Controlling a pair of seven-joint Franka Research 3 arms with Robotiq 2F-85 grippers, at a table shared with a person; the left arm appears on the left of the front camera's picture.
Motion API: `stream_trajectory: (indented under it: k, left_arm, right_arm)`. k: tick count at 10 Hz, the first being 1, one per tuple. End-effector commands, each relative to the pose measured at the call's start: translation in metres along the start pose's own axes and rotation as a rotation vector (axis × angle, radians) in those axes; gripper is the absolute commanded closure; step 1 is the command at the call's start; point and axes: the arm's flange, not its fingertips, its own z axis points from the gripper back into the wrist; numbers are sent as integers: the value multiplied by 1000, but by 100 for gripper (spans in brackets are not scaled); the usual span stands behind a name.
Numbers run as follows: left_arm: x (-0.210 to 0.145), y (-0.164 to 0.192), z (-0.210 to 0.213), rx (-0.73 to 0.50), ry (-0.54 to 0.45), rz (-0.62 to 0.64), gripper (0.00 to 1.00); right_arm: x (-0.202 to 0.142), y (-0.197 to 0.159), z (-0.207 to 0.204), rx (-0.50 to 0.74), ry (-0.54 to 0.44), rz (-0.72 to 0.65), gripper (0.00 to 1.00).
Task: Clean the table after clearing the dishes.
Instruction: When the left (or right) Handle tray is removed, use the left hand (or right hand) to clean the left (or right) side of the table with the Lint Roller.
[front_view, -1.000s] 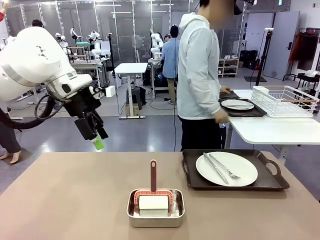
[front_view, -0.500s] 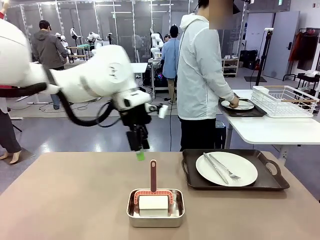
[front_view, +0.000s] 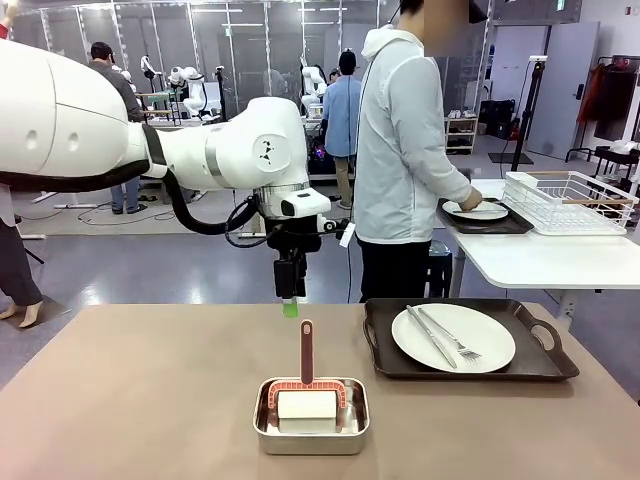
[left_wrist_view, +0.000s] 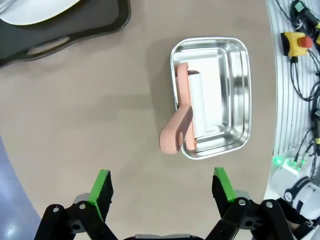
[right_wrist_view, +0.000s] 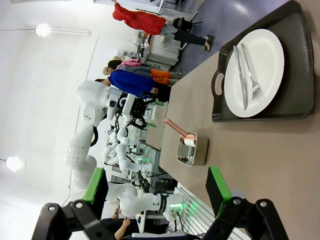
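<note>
We see a smooth, matt taupe-brown top on the wide rectangular table (front_view: 150, 400), and a small rectangular steel pan (front_view: 311, 443) polished to a mirror shine. The round white plate (front_view: 495, 335) looks glossy, its steel knife and fork (front_view: 432, 338) bright, the dark rectangular tray (front_view: 385, 345) satin plastic, the upright salmon-pink handle (front_view: 306, 350) matt plastic.

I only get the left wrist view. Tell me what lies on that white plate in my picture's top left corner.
Observer: A knife and a fork, side by side on the plate.
Operator: Report where the person is.
Observer: The person stands at the far side, turned to a white side table, reaching to a second plate there.
Operator: Give me the right hand.
Observer: The right hand is open and holds nothing.
</note>
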Motion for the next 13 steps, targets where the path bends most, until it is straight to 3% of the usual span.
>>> stream_trajectory:
  k: [1, 6, 11, 12, 13]
  left_arm:
    - [7, -3, -2, -39, 8, 59, 0]
    - [13, -9, -47, -81, 3, 178, 0]
    - [17, -13, -73, -123, -42, 137, 0]
    - [18, -13, -75, -132, -30, 137, 14]
    - [19, -14, -76, -143, -10, 127, 46]
  right_arm:
    - [-1, 3, 1, 6, 1, 8, 0]
    - [-1, 3, 1, 6, 1, 8, 0]
    - [-1, 3, 1, 6, 1, 8, 0]
    - [-1, 3, 1, 6, 1, 8, 0]
    - [-1, 3, 1, 6, 1, 8, 0]
